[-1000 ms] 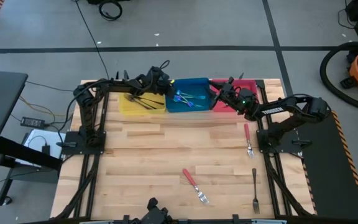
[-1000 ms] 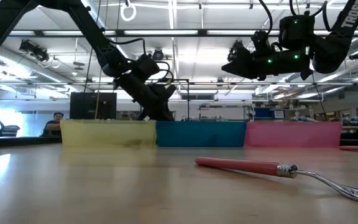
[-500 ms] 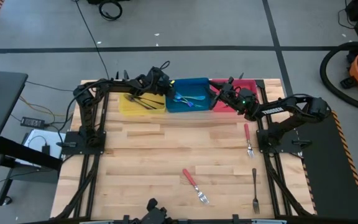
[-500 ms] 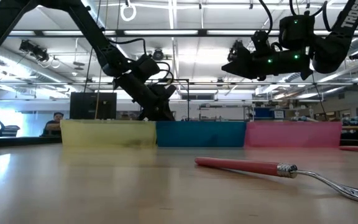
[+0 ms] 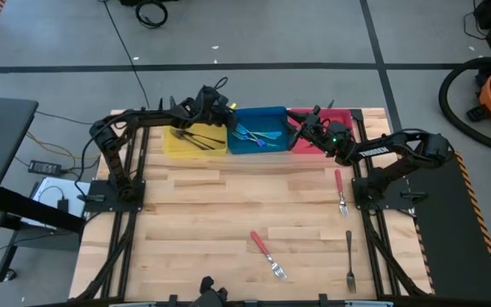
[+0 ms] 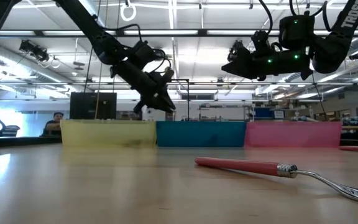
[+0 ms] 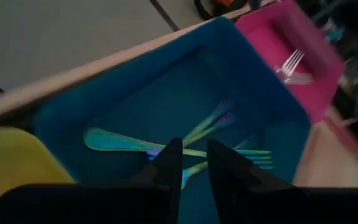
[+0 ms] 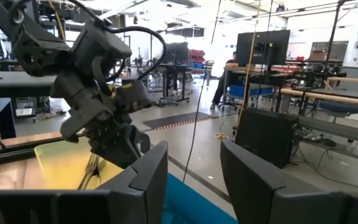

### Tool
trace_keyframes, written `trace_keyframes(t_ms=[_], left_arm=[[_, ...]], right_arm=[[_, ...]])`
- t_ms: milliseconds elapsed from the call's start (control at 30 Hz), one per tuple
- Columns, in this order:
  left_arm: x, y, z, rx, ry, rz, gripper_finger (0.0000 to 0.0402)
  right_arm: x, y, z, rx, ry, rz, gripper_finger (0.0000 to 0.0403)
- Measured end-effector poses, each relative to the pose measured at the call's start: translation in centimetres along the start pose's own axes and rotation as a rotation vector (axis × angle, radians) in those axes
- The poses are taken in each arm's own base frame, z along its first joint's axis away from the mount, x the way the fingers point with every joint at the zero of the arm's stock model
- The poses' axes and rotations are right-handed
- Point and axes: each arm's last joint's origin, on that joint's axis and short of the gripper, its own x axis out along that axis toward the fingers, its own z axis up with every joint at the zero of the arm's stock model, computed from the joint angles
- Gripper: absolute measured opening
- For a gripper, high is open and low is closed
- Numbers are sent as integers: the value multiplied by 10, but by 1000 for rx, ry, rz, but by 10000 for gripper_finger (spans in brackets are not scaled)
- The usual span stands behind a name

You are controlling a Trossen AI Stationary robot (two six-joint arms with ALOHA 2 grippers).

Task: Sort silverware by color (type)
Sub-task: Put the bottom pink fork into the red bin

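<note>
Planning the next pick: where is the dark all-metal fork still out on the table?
High view: the dark fork lies near the table's front right corner, right of the nearest red-handled fork.

high: overhead, straight down, whole table (image 5: 186, 205) | low: tabletop level, facing room across bins | left wrist: close, down into blue bin (image 7: 166, 112) | right wrist: level, toward room | shared: blue bin, high/low/left wrist

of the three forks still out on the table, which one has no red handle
The dark all-metal fork near the table's front right corner. The other two loose forks, one by the right arm's base and one mid-table, have red handles.
</note>
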Motion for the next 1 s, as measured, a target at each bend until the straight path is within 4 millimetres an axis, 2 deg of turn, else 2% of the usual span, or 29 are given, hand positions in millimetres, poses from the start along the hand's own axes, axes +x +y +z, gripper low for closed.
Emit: trace_keyframes(t_ms=[100,233,533,733,1000], left_arm=[[2,-9,-3,-84,6,-20,78],[1,-20,-7,-41,20,-57,78],[-15,-75,-20,100,82,-261,78],[-37,-107,-20,147,45,-345,78],[-86,-147,-13,224,-62,-489,78]], right_arm=[[0,0,0,2,5,4,156],[0,0,-1,2,6,4,156],[0,1,-1,2,7,8,156],[-1,7,0,3,-2,129,156],[-2,12,4,2,-56,322,156]])
